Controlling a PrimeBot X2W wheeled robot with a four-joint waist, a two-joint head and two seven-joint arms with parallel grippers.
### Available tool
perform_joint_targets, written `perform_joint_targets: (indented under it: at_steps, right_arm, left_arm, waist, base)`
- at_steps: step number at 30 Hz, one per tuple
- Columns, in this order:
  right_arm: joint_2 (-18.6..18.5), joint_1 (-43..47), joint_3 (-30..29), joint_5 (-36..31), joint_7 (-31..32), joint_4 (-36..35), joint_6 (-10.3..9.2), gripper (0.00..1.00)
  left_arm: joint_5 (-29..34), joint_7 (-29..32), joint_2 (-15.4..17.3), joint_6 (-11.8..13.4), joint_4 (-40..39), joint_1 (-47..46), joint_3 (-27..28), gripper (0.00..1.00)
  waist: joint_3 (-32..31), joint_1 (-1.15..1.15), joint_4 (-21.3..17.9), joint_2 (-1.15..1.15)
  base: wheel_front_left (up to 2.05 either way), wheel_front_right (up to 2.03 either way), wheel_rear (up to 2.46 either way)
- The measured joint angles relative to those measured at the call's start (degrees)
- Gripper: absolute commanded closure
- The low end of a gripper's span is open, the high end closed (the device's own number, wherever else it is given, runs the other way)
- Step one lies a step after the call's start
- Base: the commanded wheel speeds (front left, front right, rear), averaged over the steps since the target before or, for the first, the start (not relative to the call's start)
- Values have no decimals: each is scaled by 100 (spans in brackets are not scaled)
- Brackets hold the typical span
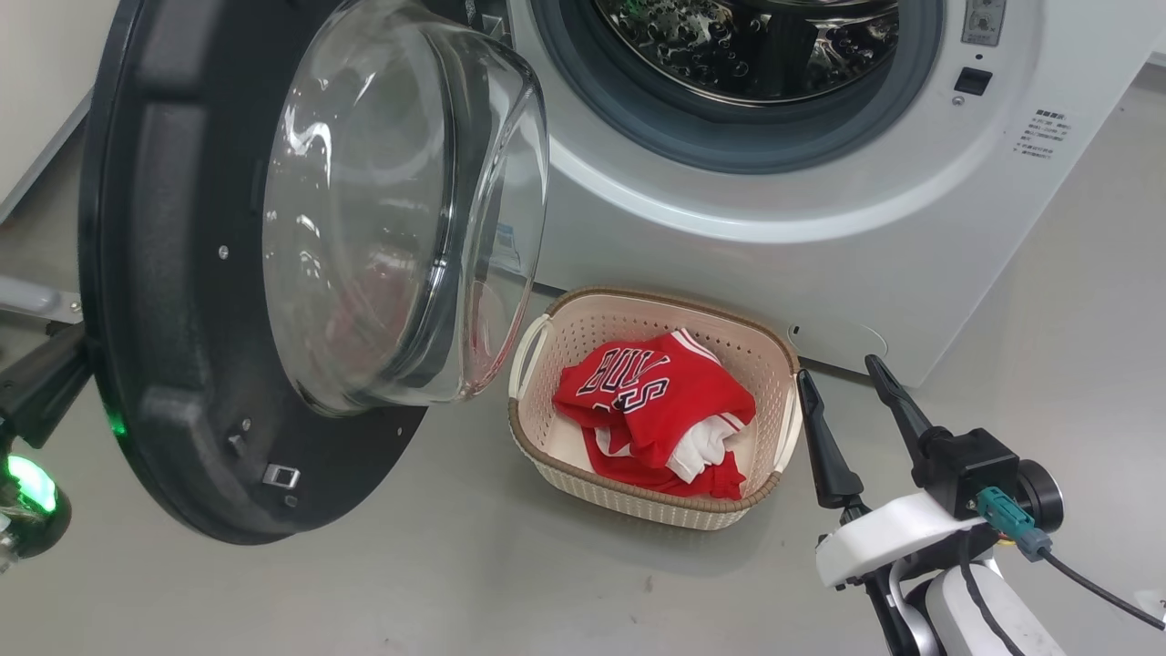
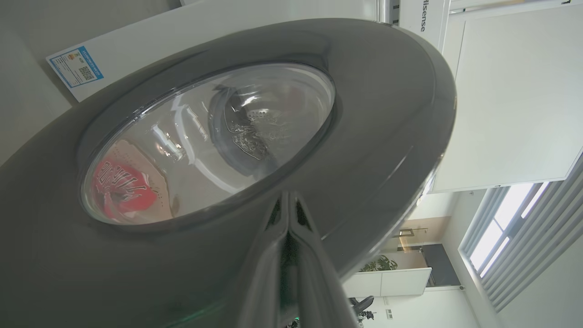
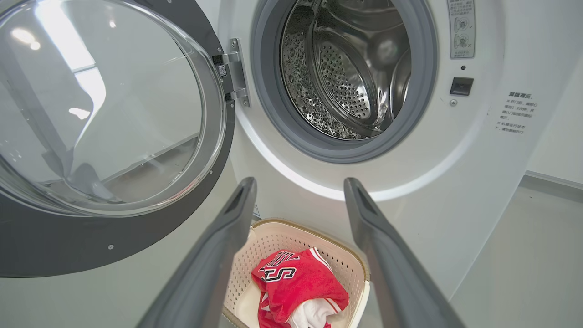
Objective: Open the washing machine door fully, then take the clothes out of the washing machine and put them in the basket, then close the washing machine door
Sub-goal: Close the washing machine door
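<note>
The washer (image 1: 820,228) stands with its door (image 1: 164,273) swung open at left. At its foot sits the basket (image 1: 629,506), red clothes (image 1: 656,401) heaped inside. Beside the basket the right gripper (image 1: 836,367) hovers, fingers spread wide. The left gripper (image 2: 288,200), pinched together, points at the door's outer rim.

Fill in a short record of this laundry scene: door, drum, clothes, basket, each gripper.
door: washing machine door open, standing at the left
drum: no clothes seen inside
clothes: red, piled in the basket
basket position: on floor before the washing machine
left gripper: shut, tips at door's black rim
right gripper: open, empty, beside basket
</note>
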Motion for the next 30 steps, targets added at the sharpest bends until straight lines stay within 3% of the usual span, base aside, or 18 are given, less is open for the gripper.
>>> perform_joint_targets:
  at_steps: [14,30]
  right_arm:
    - [41,-90,47,0,-2,-3,0,0]
    - [86,-190,75,2,-18,-5,-1,0]
  left_arm:
    - [-59,426,-15,-204,-740,361,-159,100]
    - [-197,623,-203,-213,-1560,593,-377,100]
  waist:
    - [54,0,-329,0]
    - [172,0,-991,0]
  base:
    - [0,0,0]
    - [0,0,0]
